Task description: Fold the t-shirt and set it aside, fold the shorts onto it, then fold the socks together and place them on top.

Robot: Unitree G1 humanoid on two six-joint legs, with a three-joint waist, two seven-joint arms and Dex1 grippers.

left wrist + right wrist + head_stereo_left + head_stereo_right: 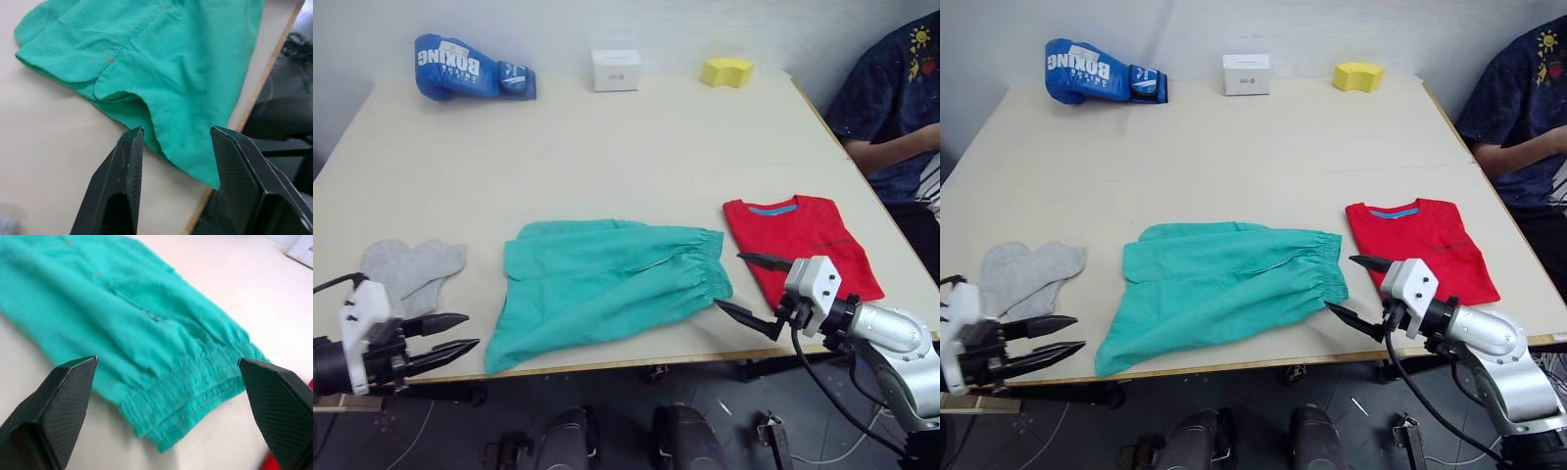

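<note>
**Q:** Teal cloth at table centre: where exactly does it lie?

**A:** The shorts [607,289] lie flat near the front edge of the table [607,137], gathered waistband toward my right, leg hems toward my left. The lower hem corner reaches the table's front edge.

**Q:** Your right gripper?

**A:** My right gripper [751,291] sits just beside the waistband end, fingers spread wide, one tip over the bare strip between shorts and t-shirt, the other at the lower corner of the waistband. Nothing between them. In the right wrist view the waistband lies between and beyond both fingertips [73,377].

**Q:** Left gripper?

**A:** My left gripper [460,333] is over the front left of the table, fingers parted, empty, pointing toward the hem corner of the shorts. The left wrist view shows the hem just past the fingertips [132,147]; contact I cannot confirm.

**Q:** Other garments?

**A:** The t-shirt [803,245] lies folded at the right, neck band facing the far side, apart from the shorts. The socks [411,269] lie side by side at the left front, unfolded.

**Q:** Anything else?

**A:** Far edge: blue boxing glove [470,69], white box [615,70], yellow sponge [726,70]. A person [891,117] sits at the right.
</note>
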